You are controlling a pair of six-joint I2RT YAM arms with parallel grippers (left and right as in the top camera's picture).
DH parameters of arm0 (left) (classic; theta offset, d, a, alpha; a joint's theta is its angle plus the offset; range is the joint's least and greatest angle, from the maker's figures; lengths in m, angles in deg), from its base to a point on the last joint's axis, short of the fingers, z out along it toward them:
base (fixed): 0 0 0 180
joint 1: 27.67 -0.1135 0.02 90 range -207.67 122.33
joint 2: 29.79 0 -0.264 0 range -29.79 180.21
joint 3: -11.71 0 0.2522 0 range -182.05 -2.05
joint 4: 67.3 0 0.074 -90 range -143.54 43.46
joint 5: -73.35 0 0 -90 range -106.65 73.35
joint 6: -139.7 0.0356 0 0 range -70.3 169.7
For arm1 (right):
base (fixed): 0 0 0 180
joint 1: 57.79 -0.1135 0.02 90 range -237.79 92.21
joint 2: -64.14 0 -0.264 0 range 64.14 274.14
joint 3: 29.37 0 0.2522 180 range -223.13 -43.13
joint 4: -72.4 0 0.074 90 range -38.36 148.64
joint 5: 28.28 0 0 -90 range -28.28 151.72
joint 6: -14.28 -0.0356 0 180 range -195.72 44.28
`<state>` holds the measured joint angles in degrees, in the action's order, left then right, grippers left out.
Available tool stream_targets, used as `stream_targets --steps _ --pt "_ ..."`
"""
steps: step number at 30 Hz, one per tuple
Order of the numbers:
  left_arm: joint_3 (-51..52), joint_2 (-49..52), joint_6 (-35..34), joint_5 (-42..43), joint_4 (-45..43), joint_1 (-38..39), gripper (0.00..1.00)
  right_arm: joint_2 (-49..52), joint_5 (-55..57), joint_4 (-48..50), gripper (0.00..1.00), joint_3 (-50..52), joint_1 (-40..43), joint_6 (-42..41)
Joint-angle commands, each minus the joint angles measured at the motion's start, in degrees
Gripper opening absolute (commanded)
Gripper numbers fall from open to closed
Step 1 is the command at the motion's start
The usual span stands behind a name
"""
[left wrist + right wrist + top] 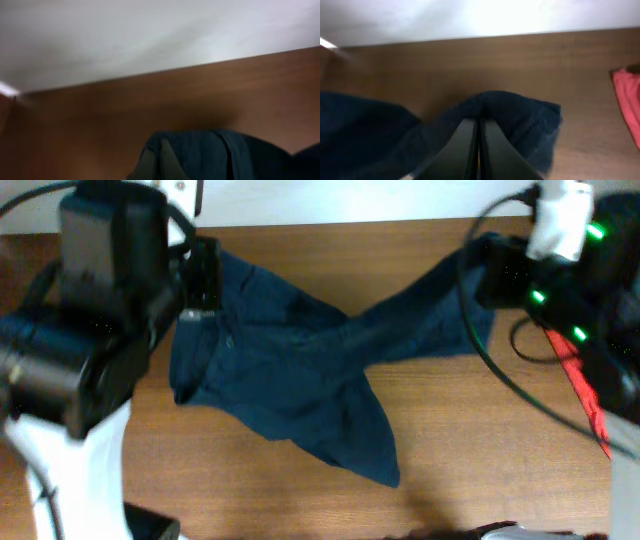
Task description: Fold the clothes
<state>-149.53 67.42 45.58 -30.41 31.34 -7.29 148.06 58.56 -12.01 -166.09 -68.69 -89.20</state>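
The right end effector (480, 145) is clenched on a leg end of the dark blue trousers (300, 370) near the desk's (480, 470) far right corner. The left end effector (161, 162) grasps their waistband near the far left corner. The other leg trails toward the near edge.

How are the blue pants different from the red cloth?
The blue pants are dark blue; the red cloth is bright red. The blue pants spread across the middle of the table; the red cloth sits at its edge, partly hidden. The left gripper and right gripper pinch the blue pants; nothing holds the red cloth. Both are fabric.
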Motion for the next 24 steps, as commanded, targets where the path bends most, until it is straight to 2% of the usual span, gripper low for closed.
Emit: stream_targets --steps 1,6,11,19,24 --pt "0.24 4.68 -0.81 4.26 0.07 -4.55 0.00 3.23 -0.96 0.35 0.04 -0.15 0.42 -0.13" --pt "0.28 11.67 -0.79 6.91 0.00 -7.54 0.00 9.07 -1.16 0.35 0.04 -0.15 0.39 -0.07" --pt "-0.15 12.24 -0.63 6.91 0.72 -8.07 0.00 7.87 -1.05 1.03 0.04 -0.17 0.37 2.54" --pt "-1.95 1.20 -0.52 10.23 2.03 -4.87 0.00 -4.85 3.06 0.98 0.04 -0.76 0.37 3.13" --pt "-1.95 -8.92 -0.61 11.08 1.14 2.03 0.00 -15.39 3.82 1.14 0.04 -0.76 0.37 3.10"
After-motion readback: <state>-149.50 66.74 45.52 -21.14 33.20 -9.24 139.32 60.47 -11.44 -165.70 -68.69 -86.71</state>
